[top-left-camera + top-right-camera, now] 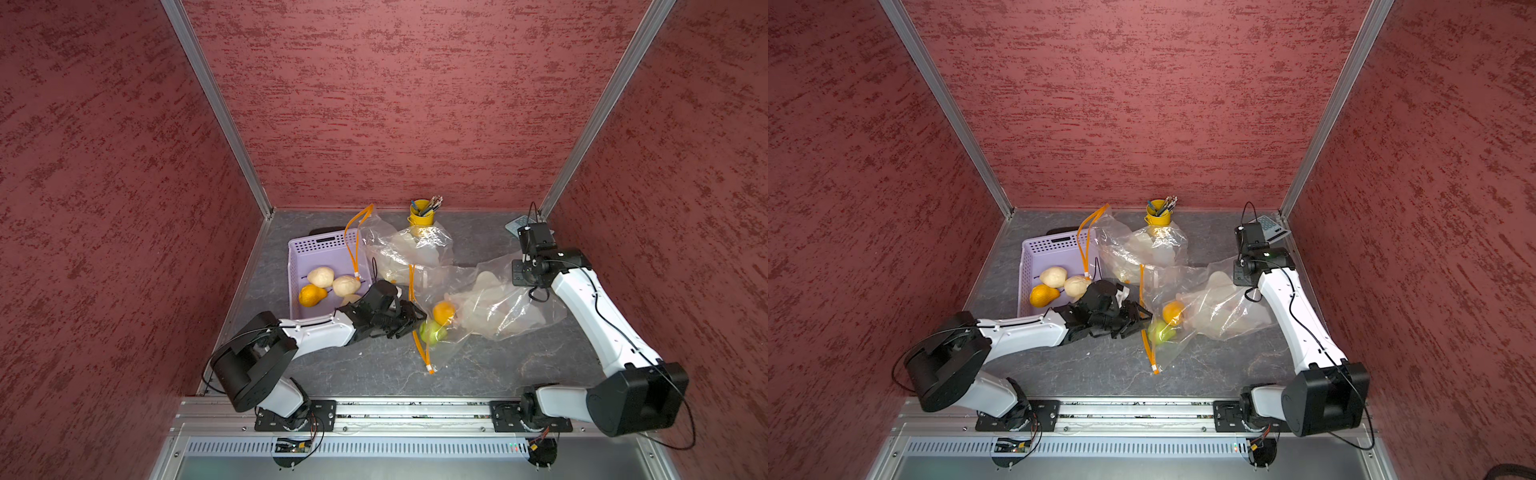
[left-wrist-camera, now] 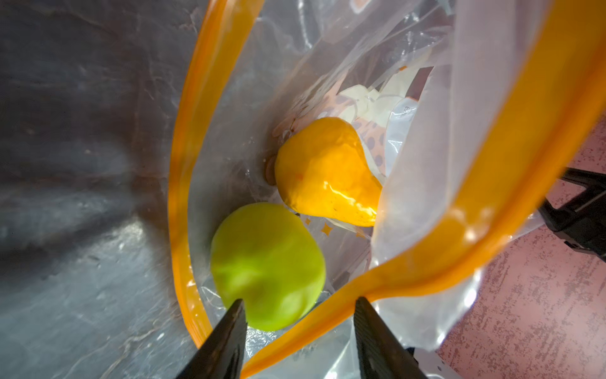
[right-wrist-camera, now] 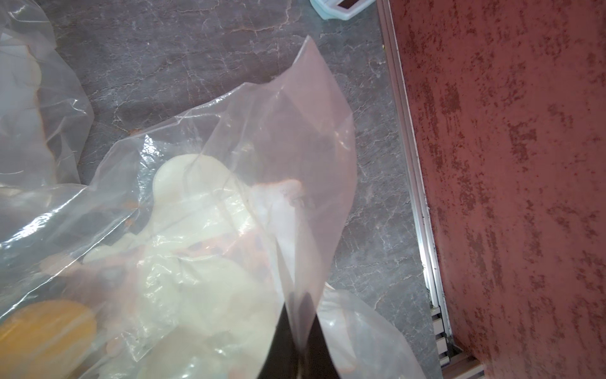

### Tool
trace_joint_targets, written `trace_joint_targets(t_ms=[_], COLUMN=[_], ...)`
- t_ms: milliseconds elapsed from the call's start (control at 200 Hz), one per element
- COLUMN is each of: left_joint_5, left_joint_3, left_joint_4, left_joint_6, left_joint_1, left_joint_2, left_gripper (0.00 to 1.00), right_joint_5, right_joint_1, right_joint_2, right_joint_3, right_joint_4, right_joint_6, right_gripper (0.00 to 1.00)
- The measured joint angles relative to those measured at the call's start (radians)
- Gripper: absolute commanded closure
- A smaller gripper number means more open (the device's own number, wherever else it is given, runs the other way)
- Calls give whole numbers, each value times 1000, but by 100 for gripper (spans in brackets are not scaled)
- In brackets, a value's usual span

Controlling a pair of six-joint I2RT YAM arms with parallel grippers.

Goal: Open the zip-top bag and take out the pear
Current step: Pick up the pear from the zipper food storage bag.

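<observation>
Looking first at the left gripper (image 2: 300, 300), we see its two dark fingers (image 2: 229, 338) standing apart at the mouth of the zip-top bag (image 2: 426, 157), with nothing clamped between them. A green fruit (image 2: 267, 262) lies just ahead of the fingertips. Its near edge reaches into the gap between them and meets the tip of one finger. The other fingertip sits at the bag's orange zip strip (image 2: 511, 183), which loops wide open around both fruits.

The pear (image 2: 324, 170), yellow-orange, lies deeper inside the bag, just beyond the green fruit and clear of both fingers. We cannot tell whether the two fruits touch. In a top view the pear (image 1: 444, 311) sits just past the gripper's tips, on the side away from the left arm.

Moving right along the crumpled bag to its far end, we reach the right gripper (image 3: 300, 302). It is clenched tight on a fold of the clear film, and the pinched plastic stands up from the grey table (image 3: 196, 65). The pear lies well apart from this gripper.
</observation>
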Motion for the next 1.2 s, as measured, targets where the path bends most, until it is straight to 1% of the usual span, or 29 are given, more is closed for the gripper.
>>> trace_joint_targets(t_ms=[75,190,210,255,291,341,361,416,461,516,556,661,847,922,992,1057,1092,1127,1202], left_joint_5=[12,16,13,0,-12,-29,-35,-45,-49,-51,-52,-53,-43,-37,-28,-23,-19,-16,-5], left_joint_3=[-22,-79,-90,-110,-119,-119,-116,-93,-63,-19,11,68,105,111,125,158,180,202,241], left_joint_4=[-9,-58,-72,-106,-134,-162,-170,-193,-208,-228,-243,-280,-322,-323,-332,-351,-361,-370,-388], left_joint_6=[1,4,6,12,18,26,31,48,64,92,110,162,221,233,249,266,276,291,314], left_joint_1=[-5,-3,0,7,13,18,20,23,23,23,23,24,25,21,11,-2,-9,-14,-24], left_joint_2=[11,-41,-60,-110,-153,-204,-221,-245,-239,-213,-187,-116,-15,3,5,5,5,5,5], left_gripper=[48,44,44,43,43,43,43,46,53,63,65,64,63,59,54,51,48,46,47], right_joint_5=[-3,-25,-30,-42,-51,-68,-72,-87,-103,-124,-140,-173,-230,-297,-404,-492,-528,-561,-610], right_joint_1=[-1,-11,-14,-22,-27,-34,-35,-39,-42,-45,-49,-58,-60,-61,-61,-50,-42,-35,-23], right_joint_2=[0,-2,-2,-2,-3,-8,-11,-22,-37,-59,-82,-126,-161,-188,-208,-219,-226,-233,-228], right_joint_3=[-8,-20,-21,-23,-23,-23,-23,-23,-23,-23,-21,19,150,179,187,163,125,68,-56], right_joint_4=[4,13,14,19,21,23,23,24,24,25,24,3,-28,-32,-31,-14,8,33,69], right_joint_6=[8,13,16,19,22,25,29,27,29,29,29,29,41,48,61,80,90,103,124], right_gripper=[84,75,71,57,48,32,27,19,14,11,9,7,5,7,12,12,12,13,17])
